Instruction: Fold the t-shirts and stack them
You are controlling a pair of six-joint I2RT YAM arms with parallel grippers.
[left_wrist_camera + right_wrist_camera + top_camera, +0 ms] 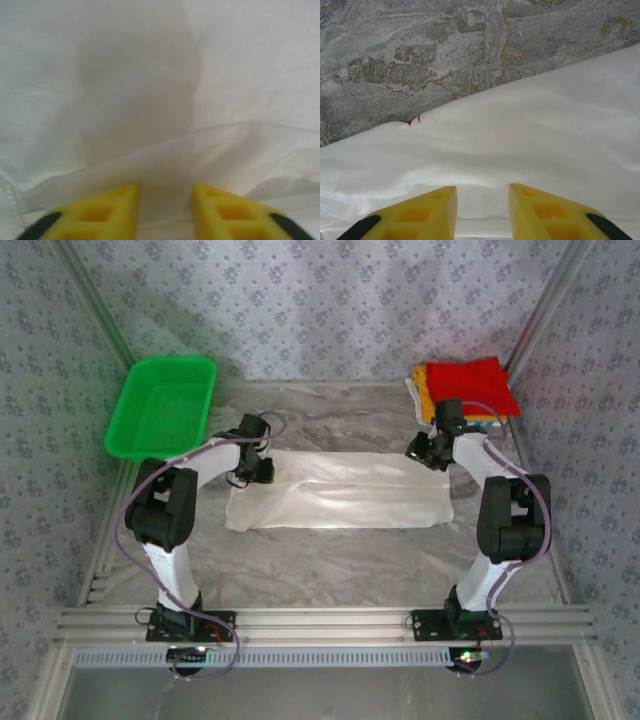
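I see left gripper [165, 188] at white t-shirt [340, 495] far-left corner, right gripper [481, 188] at far-right corner. Both slightly parted, cloth between; can't tell whether held.

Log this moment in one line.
white shirt spread centre | left gripper astride shirt fold, grip unclear | right gripper open over shirt | folded stack far right

I see the white t-shirt [150, 75] lying soft and smooth under my left gripper [165, 202]. Its two yellow fingers [105, 212] sit a little apart. White cloth lies in the gap between them. A soft fold [235, 127] runs across just above the fingers. I can't tell if they pinch the cloth.
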